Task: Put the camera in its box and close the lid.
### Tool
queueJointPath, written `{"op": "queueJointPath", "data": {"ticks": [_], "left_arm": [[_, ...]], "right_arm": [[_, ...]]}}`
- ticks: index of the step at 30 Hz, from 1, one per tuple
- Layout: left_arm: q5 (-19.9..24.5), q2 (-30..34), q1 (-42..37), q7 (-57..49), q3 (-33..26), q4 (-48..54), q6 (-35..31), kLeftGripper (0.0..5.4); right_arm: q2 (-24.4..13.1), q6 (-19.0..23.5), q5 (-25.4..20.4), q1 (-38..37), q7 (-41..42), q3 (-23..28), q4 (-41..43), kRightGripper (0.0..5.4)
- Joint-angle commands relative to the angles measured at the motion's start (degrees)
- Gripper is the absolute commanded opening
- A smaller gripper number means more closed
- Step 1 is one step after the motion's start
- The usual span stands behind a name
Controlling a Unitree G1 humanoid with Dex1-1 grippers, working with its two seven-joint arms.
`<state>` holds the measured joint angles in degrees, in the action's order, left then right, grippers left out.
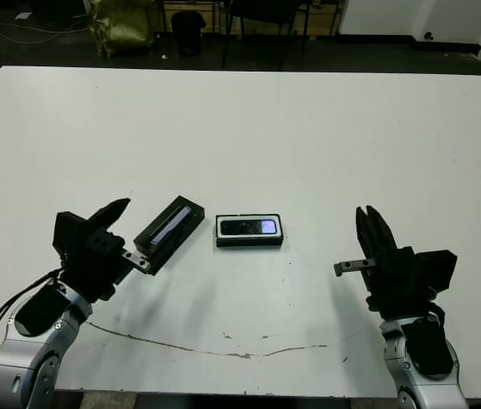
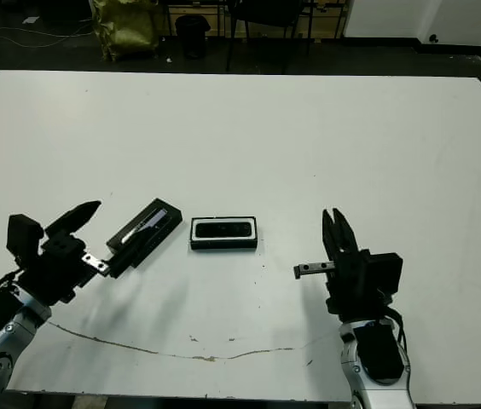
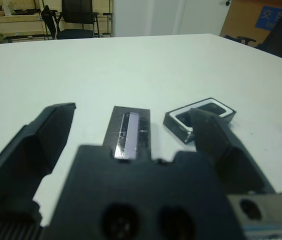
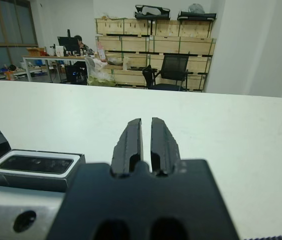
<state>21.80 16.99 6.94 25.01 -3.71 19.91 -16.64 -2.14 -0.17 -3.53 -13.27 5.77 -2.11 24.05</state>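
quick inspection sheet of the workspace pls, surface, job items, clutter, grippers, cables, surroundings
surface: white table, with a thin dark crack or scratch line near its front edge
job's things: camera lies inside the box; lid off, lying on the table beside the box
clutter: nothing seen
grippers: left gripper open, fingers either side of the lid's near end; right gripper shut, empty, apart from the box
cables: black cable along the left arm
surroundings: office chairs, wooden crates, a person seated at a far desk
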Motion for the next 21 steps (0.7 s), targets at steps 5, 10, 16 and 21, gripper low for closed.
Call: {"op": "queueJointPath", "data": {"ticks": [5, 10, 16, 21], "left_arm": [[0.9, 0.5, 0.4, -0.2, -0.2, -0.6, -3.3, 5.38], [-3.7, 1.0, 0.4, -1.4, 0.9, -1.5, -0.9, 5.38], [-7.0, 1.7, -0.1, -1.1, 2.1, -2.9, 0.7, 5.38], [-6.9, 1.6, -0.5, -0.4, 2.3, -4.2, 1.0, 5.38]], "right_arm": [[-0.4, -0.6, 0.6, -0.4, -0.2, 0.0, -1.1, 0.0], [-0.4, -0.1, 0.4, -0.6, -0.2, -0.1, -0.9, 0.0], [-0.1, -1.3, 0.2, -0.4, -0.3, 0.1, -1.7, 0.0], [0.3, -0.7, 0.3, -0.8, -0.8, -0.2, -1.2, 0.0]]}}
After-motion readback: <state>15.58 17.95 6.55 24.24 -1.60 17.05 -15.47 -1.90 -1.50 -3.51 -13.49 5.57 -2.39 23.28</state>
